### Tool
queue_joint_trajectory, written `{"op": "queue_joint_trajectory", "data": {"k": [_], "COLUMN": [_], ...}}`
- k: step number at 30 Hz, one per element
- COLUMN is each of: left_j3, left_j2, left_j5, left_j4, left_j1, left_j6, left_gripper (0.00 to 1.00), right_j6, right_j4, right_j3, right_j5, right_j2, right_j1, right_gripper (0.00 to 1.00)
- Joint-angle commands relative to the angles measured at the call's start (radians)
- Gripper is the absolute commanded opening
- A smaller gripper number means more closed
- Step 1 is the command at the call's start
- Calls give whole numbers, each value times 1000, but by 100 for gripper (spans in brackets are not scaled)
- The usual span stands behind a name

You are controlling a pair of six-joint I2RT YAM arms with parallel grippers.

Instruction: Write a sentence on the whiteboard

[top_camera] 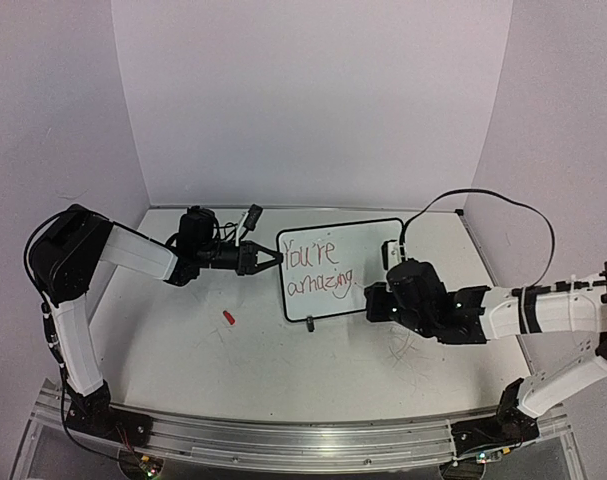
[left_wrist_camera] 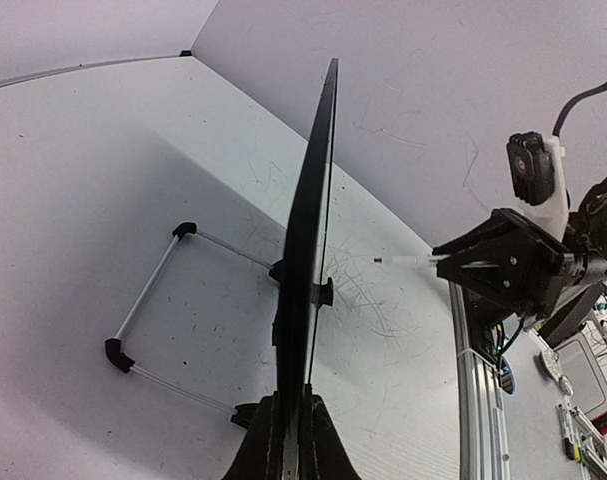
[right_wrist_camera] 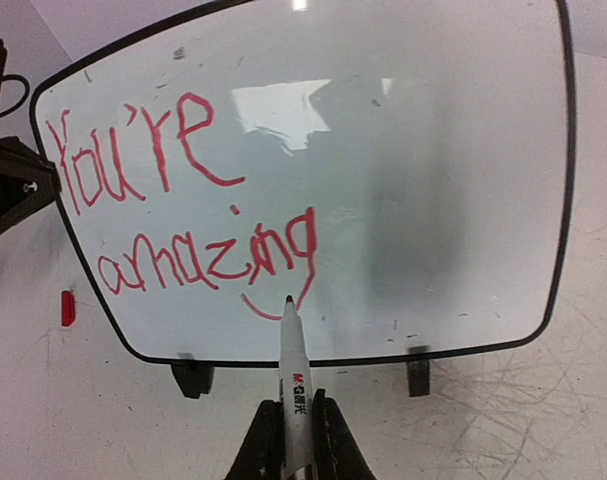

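From above, the whiteboard (top_camera: pixel 355 262) stands on the tabletop (top_camera: pixel 183 350) between the two arms. The left hand (top_camera: pixel 269 258) is clenched on its left edge. The red sentence (top_camera: pixel 316 268) sits on the board's left part, and the right hand (top_camera: pixel 379 301) hangs close before its lower right corner. A small red cap (top_camera: pixel 228 317) lies on the tabletop, left of the board.

The left wrist view shows the whiteboard (left_wrist_camera: pixel 311 270) edge-on and upright, with the left hand (left_wrist_camera: pixel 293 425) clamped on its frame. The right hand (left_wrist_camera: pixel 498 268) points a marker (left_wrist_camera: pixel 408 260) at the board – the tip stops short of its face.

In the right wrist view, the sentence (right_wrist_camera: pixel 183 210) reads "You're amazing" in two lines. The right hand (right_wrist_camera: pixel 293 440) grasps the marker (right_wrist_camera: pixel 294 365), its tip just under the last "g".
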Motion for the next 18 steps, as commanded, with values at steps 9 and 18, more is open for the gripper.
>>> {"op": "queue_joint_trajectory", "data": {"k": [9,18], "left_j3": [4,12], "left_j2": [-37,-39], "left_j5": [-16,-29], "left_j4": [-71,-102], "left_j1": [-20,-12], "left_j6": [45,62], "left_gripper": [0,0], "right_j6": [-88,-161], "right_j4": [-7,-17], "right_j3": [-14,-29], "right_j5": [32,54], "right_j2": [-54,-98], "right_j1": [-67,-71], "right_gripper": [0,0]}}
